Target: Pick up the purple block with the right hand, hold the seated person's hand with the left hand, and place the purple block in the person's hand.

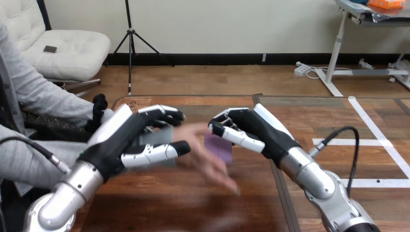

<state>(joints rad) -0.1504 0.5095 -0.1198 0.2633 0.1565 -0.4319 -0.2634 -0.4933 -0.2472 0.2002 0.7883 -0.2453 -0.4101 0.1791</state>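
Note:
The person's hand (203, 157) reaches in from the left, palm down and blurred, over the middle of the table. My left hand (121, 140) is half open at the person's wrist (157, 137), not gripping it. The purple block (218, 148) lies against the person's palm. My right hand (256, 130) hovers at the block's upper right edge. Whether it still grips the block I cannot tell.
The wooden table (193, 208) runs on to the front and right, with a seam (280, 193) under my right arm. White tape lines (382, 140) mark the far right. The person's other forearm (29, 159) lies along the left edge.

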